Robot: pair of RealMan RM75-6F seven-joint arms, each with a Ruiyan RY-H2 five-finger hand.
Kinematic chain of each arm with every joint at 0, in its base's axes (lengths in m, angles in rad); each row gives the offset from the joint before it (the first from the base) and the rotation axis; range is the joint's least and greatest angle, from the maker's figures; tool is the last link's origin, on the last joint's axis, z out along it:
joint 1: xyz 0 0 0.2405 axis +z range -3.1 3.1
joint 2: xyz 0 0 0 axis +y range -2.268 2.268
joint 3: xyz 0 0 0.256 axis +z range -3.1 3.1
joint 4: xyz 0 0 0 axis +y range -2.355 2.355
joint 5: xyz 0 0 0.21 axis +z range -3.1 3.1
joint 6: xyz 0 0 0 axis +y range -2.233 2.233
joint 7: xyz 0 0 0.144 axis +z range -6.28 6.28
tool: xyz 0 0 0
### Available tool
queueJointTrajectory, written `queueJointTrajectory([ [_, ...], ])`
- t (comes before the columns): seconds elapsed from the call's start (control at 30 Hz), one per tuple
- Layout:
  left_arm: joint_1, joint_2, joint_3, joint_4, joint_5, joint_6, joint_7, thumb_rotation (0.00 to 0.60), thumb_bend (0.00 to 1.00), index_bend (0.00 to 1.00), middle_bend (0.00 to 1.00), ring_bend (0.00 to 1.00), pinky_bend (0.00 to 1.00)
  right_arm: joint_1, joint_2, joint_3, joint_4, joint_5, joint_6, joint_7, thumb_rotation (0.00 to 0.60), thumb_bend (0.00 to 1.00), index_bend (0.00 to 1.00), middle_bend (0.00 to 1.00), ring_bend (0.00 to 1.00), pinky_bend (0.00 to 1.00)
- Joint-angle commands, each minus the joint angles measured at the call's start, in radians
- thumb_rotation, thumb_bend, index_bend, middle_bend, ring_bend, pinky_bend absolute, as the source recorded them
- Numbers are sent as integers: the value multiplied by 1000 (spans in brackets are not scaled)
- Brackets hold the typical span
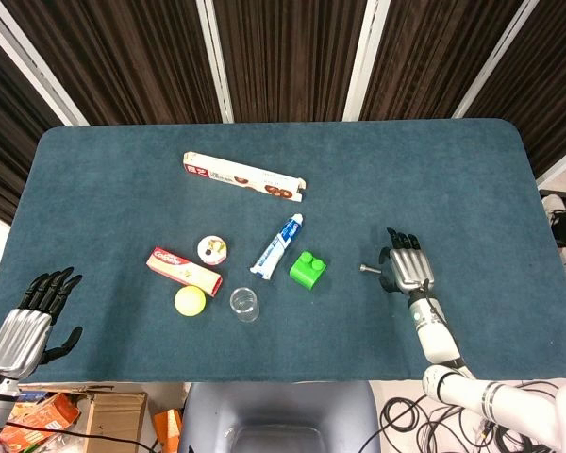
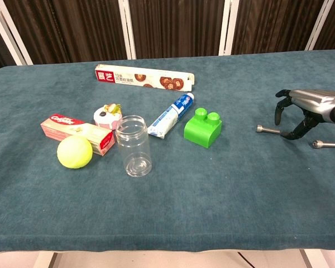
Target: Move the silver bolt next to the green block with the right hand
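Teal felt table [image 1: 123,179], slim silver bolt [image 2: 267,130]

The worktop [image 1: 123,179] is covered in dark teal cloth. At centre sits a bright green block [image 1: 307,269]; right of it lies a silver bolt [image 1: 370,268]. The toothpaste tube [image 1: 277,244] is white and blue, the toothpaste box [image 1: 184,270] at the left red and cream, the ball [image 1: 190,300] yellow-green, the jar [image 1: 245,304] clear. The long box [image 1: 244,176] at the upper centre is white with a red end — brown biscuits printed along it. Each robot hand — right [image 1: 406,260], left [image 1: 33,316] — is silver with black fingers.
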Motion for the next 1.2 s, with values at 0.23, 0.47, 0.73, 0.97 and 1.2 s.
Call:
queueJointTrajectory([
  [0.23, 1, -1, 0, 2, 1, 3, 3, 600, 373, 0, 0, 0, 70, 11, -13, -10, 22, 2, -12, 0, 600, 274, 471, 0, 0, 0],
  [0.47, 5, 1, 1, 1, 2, 10, 3, 600, 373, 0, 0, 0, 70, 19, -35, -14, 51, -2, -16, 7, 600, 273, 492, 0, 0, 0],
  [0.73, 8, 2, 4, 2, 6, 13, 3, 600, 373, 0, 0, 0, 70, 21, -47, -14, 63, -4, -9, 11, 600, 274, 540, 0, 0, 0],
  [0.97, 8, 1, 3, 3, 7, 15, 2, 600, 374, 0, 0, 0, 70, 19, -41, -13, 48, -7, 6, 8, 600, 294, 575, 0, 0, 0],
  [1.2, 9, 0, 1, 0, 1, 14, 7, 600, 372, 0, 0, 0, 70, 10, -15, -10, -4, -31, 32, 20, 600, 297, 575, 0, 0, 0],
])
